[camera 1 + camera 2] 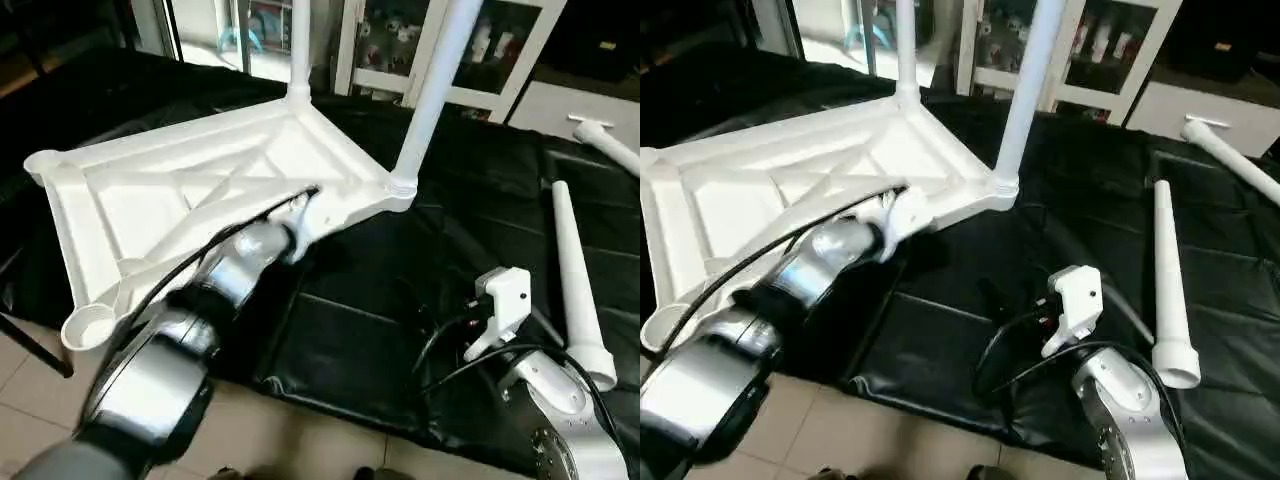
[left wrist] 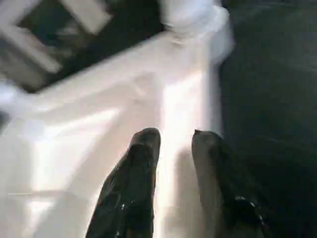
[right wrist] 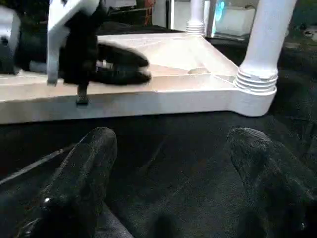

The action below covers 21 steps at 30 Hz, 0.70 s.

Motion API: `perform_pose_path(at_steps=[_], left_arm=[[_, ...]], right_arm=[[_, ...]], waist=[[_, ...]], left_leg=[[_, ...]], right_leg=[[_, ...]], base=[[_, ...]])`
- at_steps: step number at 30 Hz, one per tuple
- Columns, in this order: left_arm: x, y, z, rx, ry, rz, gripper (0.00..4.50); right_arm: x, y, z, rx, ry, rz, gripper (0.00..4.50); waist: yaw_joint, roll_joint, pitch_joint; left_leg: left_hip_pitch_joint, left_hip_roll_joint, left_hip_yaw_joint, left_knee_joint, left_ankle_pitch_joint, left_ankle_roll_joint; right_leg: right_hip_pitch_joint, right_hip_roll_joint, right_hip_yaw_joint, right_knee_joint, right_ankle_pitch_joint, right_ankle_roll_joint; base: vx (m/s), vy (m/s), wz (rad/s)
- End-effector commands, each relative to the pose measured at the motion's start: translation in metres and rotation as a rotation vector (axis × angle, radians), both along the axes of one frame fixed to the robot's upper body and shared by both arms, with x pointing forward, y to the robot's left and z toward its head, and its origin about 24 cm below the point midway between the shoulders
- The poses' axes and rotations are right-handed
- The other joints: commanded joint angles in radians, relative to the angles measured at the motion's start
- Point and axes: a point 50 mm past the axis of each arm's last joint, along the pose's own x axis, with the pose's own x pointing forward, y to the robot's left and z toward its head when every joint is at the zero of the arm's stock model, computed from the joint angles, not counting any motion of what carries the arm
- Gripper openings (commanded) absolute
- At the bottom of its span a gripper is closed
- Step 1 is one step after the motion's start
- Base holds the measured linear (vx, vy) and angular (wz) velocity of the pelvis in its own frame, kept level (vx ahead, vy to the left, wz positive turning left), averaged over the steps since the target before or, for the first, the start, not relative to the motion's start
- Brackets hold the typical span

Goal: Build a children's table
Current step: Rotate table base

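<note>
The white tabletop (image 1: 180, 190) lies underside up and tilted on the black mat, its X ribs showing. Two white legs stand in its corner sockets, one at the far corner (image 1: 299, 50) and one at the right corner (image 1: 432, 90). My left gripper (image 2: 176, 139) is at the tabletop's near rim, its black fingers (image 3: 124, 67) partly open over that rim between the right-corner socket and the middle. My right gripper (image 3: 173, 144) hovers open over the mat, nearer to me than the rim, with nothing between its fingers. Two loose legs lie on the mat to the right, one close (image 1: 575, 280), one farther back (image 1: 610, 145).
An open socket (image 1: 88, 325) hangs over the mat's near left edge above the tiled floor (image 1: 300, 440). White cabinets with glass doors (image 1: 500, 50) stand behind the mat. Black cables (image 1: 440, 350) trail by my right wrist.
</note>
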Motion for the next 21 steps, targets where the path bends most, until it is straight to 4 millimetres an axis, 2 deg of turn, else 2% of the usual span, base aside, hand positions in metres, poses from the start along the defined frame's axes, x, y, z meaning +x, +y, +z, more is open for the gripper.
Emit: perform_pose_path(at_steps=[1,3,4,5,6,7,8,9,10,12,13,15,16,17,18,19,20,21], left_arm=[[0.002,0.002,-0.003,0.012,-0.047,0.068,1.39],[0.004,0.004,0.001,-0.032,-0.07,0.109,1.39],[0.006,0.007,0.007,-0.073,-0.1,0.13,1.39],[0.006,0.007,0.007,-0.073,-0.1,0.13,1.39],[0.008,0.01,0.015,-0.132,-0.117,0.142,1.39],[0.009,0.022,0.032,-0.314,-0.091,0.123,1.39],[0.009,0.025,0.036,-0.354,-0.081,0.11,1.39],[0.007,0.035,0.044,-0.427,-0.055,0.075,1.39],[0.003,0.047,0.05,-0.465,-0.043,0.044,1.39],[-0.005,0.075,0.054,-0.431,-0.042,0.042,1.39],[-0.007,0.092,0.055,-0.396,-0.053,0.069,1.39],[-0.011,0.124,0.056,-0.303,-0.077,0.156,1.39],[-0.013,0.144,0.054,-0.252,-0.081,0.213,1.39],[-0.017,0.164,0.052,-0.221,-0.073,0.271,1.39],[-0.021,0.183,0.05,-0.203,-0.067,0.335,1.39],[-0.026,0.203,0.046,-0.173,-0.062,0.422,1.39],[-0.03,0.214,0.044,-0.16,-0.057,0.472,1.39],[-0.03,0.215,0.044,-0.159,-0.056,0.475,1.39]], right_arm=[[0.001,-0.001,-0.001,-0.01,0.011,-0.015,3.89],[0.0,0.001,-0.001,-0.007,0.009,-0.013,3.89],[0.0,0.003,0.001,0.0,0.005,-0.013,3.89],[0.0,0.003,0.001,0.0,0.005,-0.013,3.89],[-0.001,0.004,0.002,0.012,0.001,-0.011,3.89],[-0.004,0.009,0.006,0.03,-0.003,0.022,3.89],[-0.005,0.01,0.007,0.035,-0.003,0.032,3.89],[-0.007,0.013,0.009,0.043,0.0,0.059,3.89],[-0.009,0.016,0.01,0.047,0.005,0.088,3.89],[-0.011,0.021,0.012,0.042,0.009,0.14,3.89],[-0.012,0.025,0.014,0.038,0.01,0.171,3.89],[-0.014,0.03,0.016,0.027,0.008,0.224,3.89],[-0.014,0.033,0.017,0.026,0.009,0.246,3.89],[-0.013,0.037,0.018,0.023,0.009,0.267,3.89],[-0.013,0.04,0.019,0.017,0.009,0.284,3.89],[-0.012,0.043,0.02,0.011,0.011,0.295,3.89],[-0.011,0.044,0.02,0.007,0.013,0.3,3.89],[-0.011,0.044,0.02,0.006,0.013,0.301,3.89]], waist=[[0.007,-0.002,-0.067],[0.007,-0.001,-0.067],[0.009,0.007,-0.068],[0.008,0.005,-0.066],[0.01,0.012,-0.066],[0.011,0.011,-0.063],[0.012,0.01,-0.062],[0.014,0.01,-0.06],[0.013,0.012,-0.06],[0.007,0.017,-0.054],[0.005,0.018,-0.054],[-0.003,0.024,-0.05],[-0.004,0.018,-0.05],[-0.003,0.023,-0.049],[-0.002,0.028,-0.049],[-0.003,0.024,-0.049],[-0.003,0.026,-0.049],[-0.001,0.03,-0.048]], left_leg=[[0.006,0.024,-0.016,-0.067,-0.118,0.122],[0.007,0.024,-0.017,-0.065,-0.119,0.129],[0.008,0.024,-0.017,-0.065,-0.115,0.13],[0.008,0.024,-0.017,-0.066,-0.118,0.133],[0.008,0.025,-0.019,-0.066,-0.12,0.132],[0.008,0.025,-0.019,-0.068,-0.132,0.128],[0.007,0.026,-0.018,-0.07,-0.138,0.126],[0.006,0.03,-0.019,-0.072,-0.13,0.121],[0.008,0.03,-0.018,-0.072,-0.129,0.12],[0.006,0.033,-0.018,-0.076,-0.148,0.116],[0.01,0.034,-0.016,-0.076,-0.157,0.112],[0.01,0.033,-0.017,-0.081,-0.197,0.08],[0.016,0.035,-0.016,-0.082,-0.209,0.062],[0.016,0.034,-0.018,-0.084,-0.212,0.053],[0.019,0.036,-0.019,-0.088,-0.219,0.025],[0.021,0.035,-0.018,-0.087,-0.216,0.018],[0.022,0.033,-0.018,-0.087,-0.216,0.012],[0.025,0.036,-0.018,-0.089,-0.213,-0.008]], right_leg=[[0.062,-0.023,0.025,-0.049,-0.054,-0.207],[0.062,-0.023,0.024,-0.049,-0.034,-0.219],[0.062,-0.023,0.024,-0.047,-0.024,-0.223],[0.061,-0.022,0.023,-0.05,-0.022,-0.227],[0.063,-0.023,0.022,-0.046,-0.016,-0.235],[0.063,-0.024,0.021,-0.049,-0.029,-0.244],[0.064,-0.025,0.022,-0.048,-0.032,-0.25],[0.066,-0.028,0.023,-0.04,-0.021,-0.277],[0.064,-0.026,0.022,-0.038,-0.019,-0.285],[0.062,-0.022,0.023,-0.039,-0.037,-0.283],[0.06,-0.021,0.023,-0.04,-0.048,-0.28],[0.058,-0.019,0.026,-0.046,-0.121,-0.239],[0.053,-0.018,0.027,-0.05,-0.141,-0.225],[0.053,-0.018,0.028,-0.048,-0.151,-0.218],[0.049,-0.017,0.03,-0.048,-0.157,-0.203],[0.048,-0.015,0.03,-0.047,-0.15,-0.199],[0.046,-0.013,0.031,-0.045,-0.144,-0.195],[0.045,-0.014,0.034,-0.043,-0.123,-0.195]], base=[[0.0,0.0,0.0],[0.0,0.0,0.0],[0.0,0.0,0.0],[0.0,0.0,0.0],[0.0,0.0,0.0],[0.0,0.0,0.0],[0.0,0.0,0.0],[0.0,0.0,0.0],[0.0,0.0,0.0],[0.0,0.0,0.0],[0.0,0.0,0.0],[0.0,0.0,0.0],[0.0,0.0,0.0],[0.0,0.0,0.0],[0.0,0.0,0.0],[0.0,0.0,0.0],[0.0,0.0,0.0],[0.0,0.0,0.0]])
